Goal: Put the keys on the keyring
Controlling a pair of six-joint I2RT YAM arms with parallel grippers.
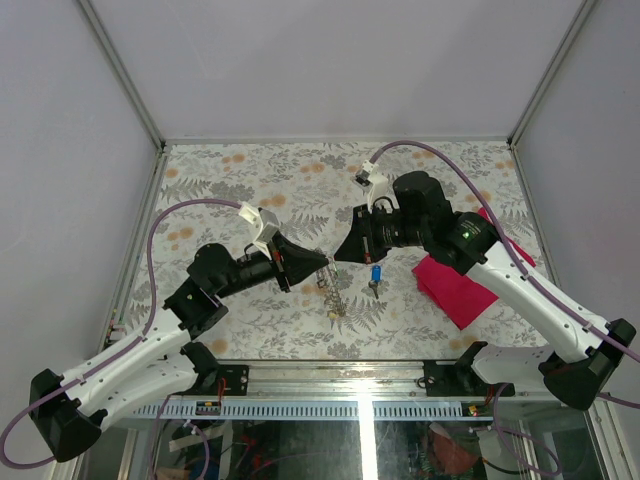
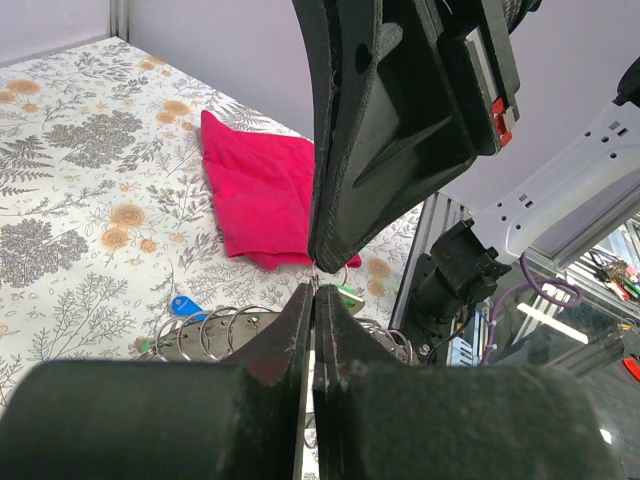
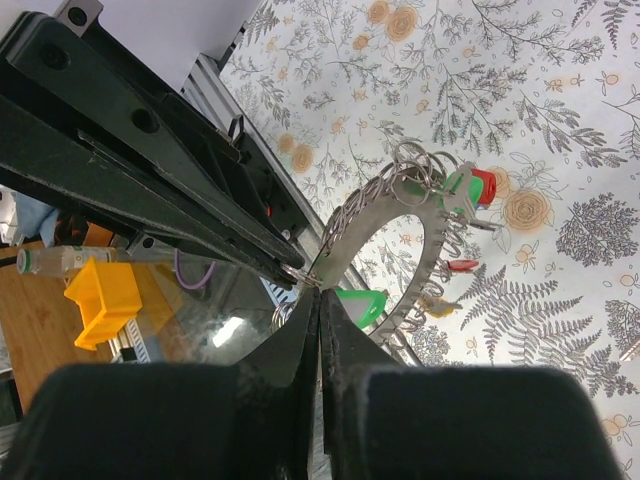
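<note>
The keyring [image 1: 334,293], a large grey metal band with small split rings and red, yellow and green-headed keys round its rim, hangs between both gripper tips above the table. My left gripper [image 1: 323,266] is shut on its rim; the band shows edge-on between the jaws in the left wrist view [image 2: 200,335]. My right gripper [image 1: 340,257] is shut, tip to tip with the left one, and the green key [image 3: 362,303] sits right at its fingertips on a small split ring. The blue key [image 1: 376,272] lies on the table, also in the left wrist view [image 2: 183,305].
A red cloth [image 1: 455,285] lies on the table right of the keys, under the right arm, and shows in the left wrist view [image 2: 260,185]. The floral table [image 1: 250,180] has white walls round three sides and a metal rail along its near edge.
</note>
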